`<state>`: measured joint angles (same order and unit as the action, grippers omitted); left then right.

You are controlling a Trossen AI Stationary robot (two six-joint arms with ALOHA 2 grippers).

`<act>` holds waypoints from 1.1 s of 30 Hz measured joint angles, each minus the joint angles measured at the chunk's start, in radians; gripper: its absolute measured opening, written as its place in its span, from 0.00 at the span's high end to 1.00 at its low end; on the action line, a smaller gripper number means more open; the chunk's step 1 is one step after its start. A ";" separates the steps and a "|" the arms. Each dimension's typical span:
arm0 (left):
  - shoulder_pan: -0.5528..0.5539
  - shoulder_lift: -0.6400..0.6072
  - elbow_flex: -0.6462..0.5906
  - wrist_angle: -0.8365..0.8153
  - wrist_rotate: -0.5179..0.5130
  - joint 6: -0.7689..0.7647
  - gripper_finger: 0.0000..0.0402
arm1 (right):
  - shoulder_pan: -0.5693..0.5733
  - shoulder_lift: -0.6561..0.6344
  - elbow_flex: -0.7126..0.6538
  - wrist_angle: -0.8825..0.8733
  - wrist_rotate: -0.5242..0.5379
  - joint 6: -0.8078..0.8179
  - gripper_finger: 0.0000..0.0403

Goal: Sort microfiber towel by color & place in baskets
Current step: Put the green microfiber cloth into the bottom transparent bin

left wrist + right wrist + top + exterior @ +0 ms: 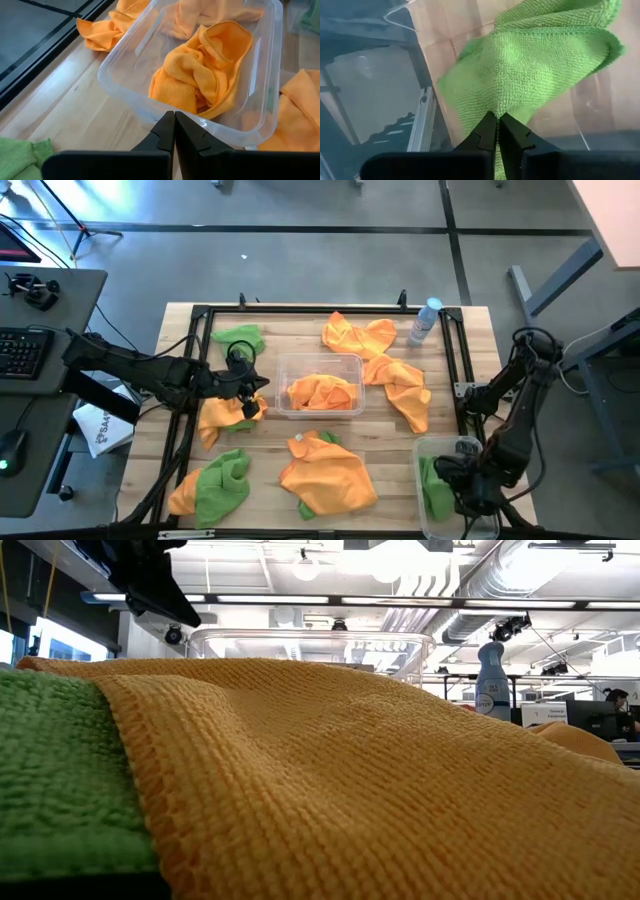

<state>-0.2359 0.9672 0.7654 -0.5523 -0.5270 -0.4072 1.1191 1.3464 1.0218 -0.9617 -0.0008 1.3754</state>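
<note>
Green towel (540, 75) pinched in right tool (497, 131) over corner basket (455, 448); left tool (174, 131) clenched, empty; bottle (491, 680) label unreadable.

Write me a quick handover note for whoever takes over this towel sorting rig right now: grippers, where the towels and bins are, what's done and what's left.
Left gripper: shut, empty, at the near rim of the centre bin.
Right gripper: shut on a green towel, over the right-corner bin.
Done: orange towels lie in the centre bin; green towel goes in the right-corner bin.
Left on the table: orange pile near the spray bottle, orange towel at the front, orange towel under the left arm, green towel at the back left, green-and-orange pile at the front left.
</note>
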 joint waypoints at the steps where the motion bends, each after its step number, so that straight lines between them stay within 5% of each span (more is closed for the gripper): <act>1: 0.000 0.000 0.000 0.000 0.000 0.000 1.00 | 0.000 0.000 -0.009 0.020 0.000 0.000 0.97; 9: 0.000 0.000 0.000 0.000 0.000 0.000 1.00 | 0.000 -0.001 0.000 0.025 -0.001 0.012 0.80; 20: 0.000 0.000 0.000 0.000 0.000 0.017 1.00 | 0.000 -0.001 0.192 -0.247 0.022 -0.008 0.67; 24: 0.000 0.000 0.000 0.004 0.000 0.016 1.00 | 0.000 -0.002 0.282 -0.363 0.159 -0.012 0.74; 29: 0.000 0.000 0.000 0.016 0.000 0.016 1.00 | -0.029 -0.002 0.337 -0.468 0.392 0.023 0.96; 33: 0.000 -0.001 0.000 0.033 -0.007 0.017 1.00 | -0.107 -0.002 0.337 -0.510 0.571 0.059 0.96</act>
<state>-0.2361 0.9667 0.7654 -0.5196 -0.5343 -0.3902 1.0123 1.3445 1.3590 -1.4721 0.5704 1.4343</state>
